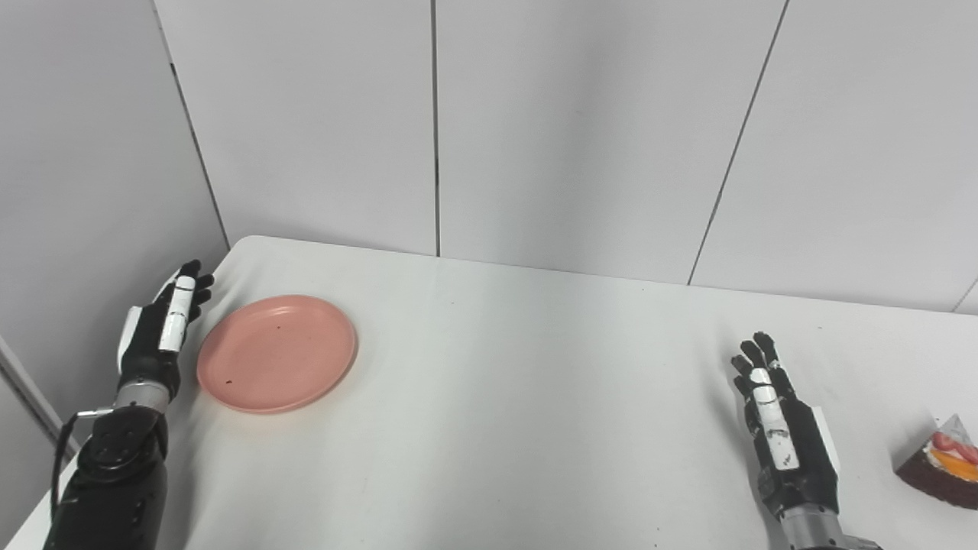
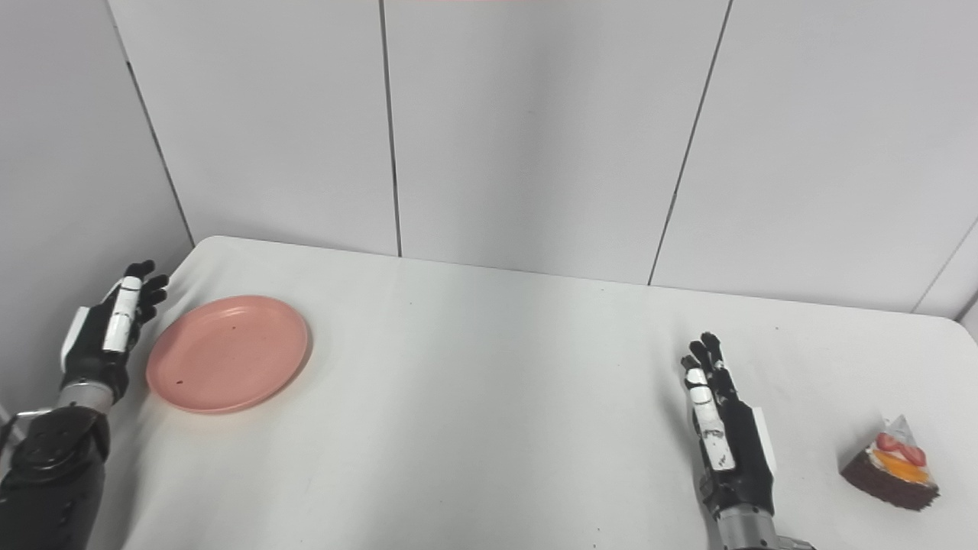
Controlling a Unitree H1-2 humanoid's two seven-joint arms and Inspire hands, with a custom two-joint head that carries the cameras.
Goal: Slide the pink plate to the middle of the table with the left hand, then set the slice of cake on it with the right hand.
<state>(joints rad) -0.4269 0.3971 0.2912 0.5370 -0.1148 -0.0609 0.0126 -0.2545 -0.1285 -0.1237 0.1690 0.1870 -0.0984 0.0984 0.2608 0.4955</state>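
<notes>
I see the pink plate (image 1: 276,353) lying at nine o'clock on the white worktop (image 1: 519,397), my left robot hand (image 1: 162,328) just beside its left rim, fingers spread, holding nothing. My right robot hand (image 2: 726,439) is spread too, near the cake slice (image 2: 892,464) at four o'clock.

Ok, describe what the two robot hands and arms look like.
Both are black. The left robot hand and the right robot hand carry white plates along the fingers and side, above silver metal wrist rings. The left forearm is glossy black, with a thin black cable looping beside it.
</notes>
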